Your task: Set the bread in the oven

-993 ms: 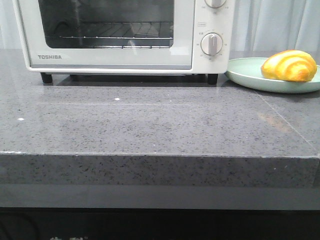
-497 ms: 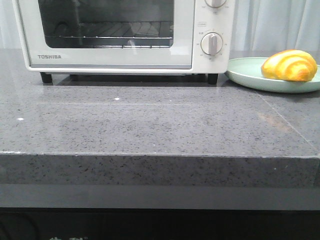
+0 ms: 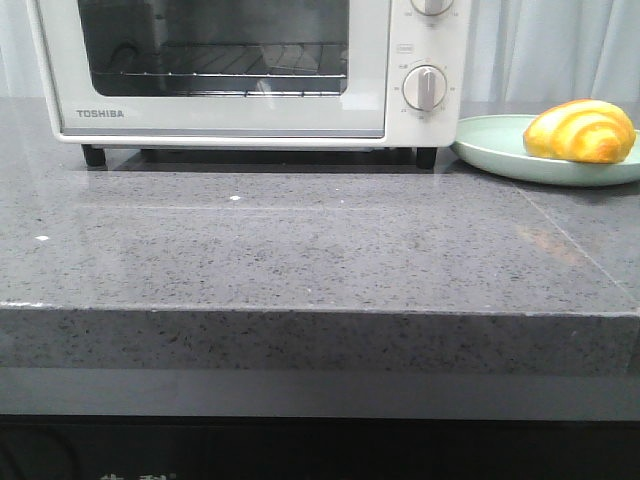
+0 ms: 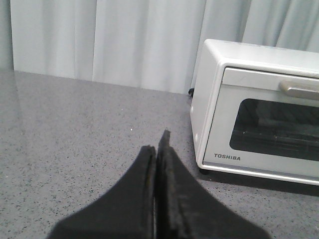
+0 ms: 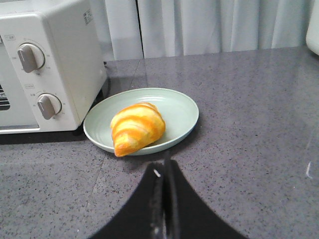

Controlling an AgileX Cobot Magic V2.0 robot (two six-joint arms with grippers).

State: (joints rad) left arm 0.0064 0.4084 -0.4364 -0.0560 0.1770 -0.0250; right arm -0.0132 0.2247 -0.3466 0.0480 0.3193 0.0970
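Note:
The bread point(image 3: 580, 131), a glossy golden-yellow croissant roll with orange stripes, lies on a pale green plate point(image 3: 500, 155) at the right of the white TOSHIBA oven point(image 3: 250, 70). The oven door is closed, with the wire rack visible behind the glass. No gripper shows in the front view. In the right wrist view my right gripper point(image 5: 164, 167) is shut and empty, just short of the plate point(image 5: 179, 107) and the bread point(image 5: 137, 127). In the left wrist view my left gripper point(image 4: 157, 144) is shut and empty, over the counter beside the oven point(image 4: 259, 109).
The grey speckled stone counter point(image 3: 300, 250) has its front edge near me. White curtains point(image 4: 124, 40) hang behind. The oven dials point(image 5: 35, 79) are on the front, at the plate side. A white object point(image 5: 314, 25) stands at the far edge of the right wrist view.

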